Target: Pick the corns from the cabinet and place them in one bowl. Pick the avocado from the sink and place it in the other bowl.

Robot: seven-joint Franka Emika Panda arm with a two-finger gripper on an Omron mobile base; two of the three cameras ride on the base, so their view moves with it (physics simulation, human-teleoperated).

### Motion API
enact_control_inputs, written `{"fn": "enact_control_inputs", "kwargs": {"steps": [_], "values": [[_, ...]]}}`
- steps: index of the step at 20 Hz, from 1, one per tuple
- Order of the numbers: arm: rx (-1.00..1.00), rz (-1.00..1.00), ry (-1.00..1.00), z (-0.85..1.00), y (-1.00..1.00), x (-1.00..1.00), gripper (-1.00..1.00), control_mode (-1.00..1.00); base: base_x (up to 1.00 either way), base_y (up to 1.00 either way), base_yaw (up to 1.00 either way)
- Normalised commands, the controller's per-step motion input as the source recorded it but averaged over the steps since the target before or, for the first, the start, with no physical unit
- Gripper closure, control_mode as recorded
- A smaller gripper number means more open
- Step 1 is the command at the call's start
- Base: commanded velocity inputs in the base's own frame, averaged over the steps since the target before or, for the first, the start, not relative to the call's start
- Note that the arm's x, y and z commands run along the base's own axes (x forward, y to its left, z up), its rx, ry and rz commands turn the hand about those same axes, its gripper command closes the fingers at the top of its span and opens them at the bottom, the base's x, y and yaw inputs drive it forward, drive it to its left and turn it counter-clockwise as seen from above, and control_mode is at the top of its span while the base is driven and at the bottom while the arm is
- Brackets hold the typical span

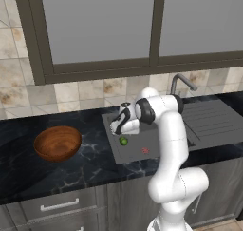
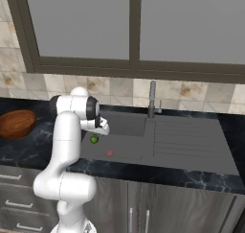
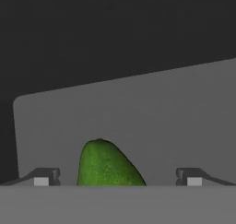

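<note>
The avocado [image 1: 124, 140] [image 2: 94, 139], a small dark green ball, lies on the floor of the dark grey sink [image 1: 135, 151] [image 2: 125, 125] near its left side. My gripper [image 1: 120, 131] [image 2: 99, 131] hangs just above it, pointing down into the basin. In the hand view the avocado [image 3: 106, 165] sits between the two fingertips [image 3: 46, 177], off centre toward the left one; the gripper [image 3: 117, 178] is open and touches nothing. The other bowl [image 1: 58, 143] [image 2: 16, 124], reddish-brown, stands on the black counter to the left. The corns and the cabinet are out of view.
A tiny red item [image 1: 145, 150] [image 2: 109, 153] lies in the basin near its front edge. The curved faucet [image 1: 182, 81] [image 2: 152, 100] rises behind the sink. A ribbed drainboard [image 1: 213, 118] [image 2: 186, 138] lies to the right, a dark-framed window behind.
</note>
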Motion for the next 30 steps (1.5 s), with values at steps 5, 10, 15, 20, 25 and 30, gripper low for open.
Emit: {"fn": "enact_control_inputs", "kwargs": {"steps": [5,10,15,20,25,30], "values": [[0.02,0.00,0.08,0.00,0.00,-0.04,-1.00,-1.00,0.00,0.00,0.00],[0.00,0.00,0.04,0.00,0.00,-0.19,-1.00,-1.00,0.00,0.00,0.00],[0.00,0.02,0.01,0.00,0.00,-0.30,-1.00,-1.00,0.00,0.00,0.00],[0.00,0.00,0.01,0.00,0.00,-0.32,-1.00,-1.00,0.00,0.00,0.00],[0.00,0.00,0.00,-0.03,0.00,-0.13,-1.00,-1.00,0.00,0.00,0.00],[0.00,0.00,-0.07,-0.03,0.02,0.24,-1.00,-1.00,0.00,0.00,0.00]]}}
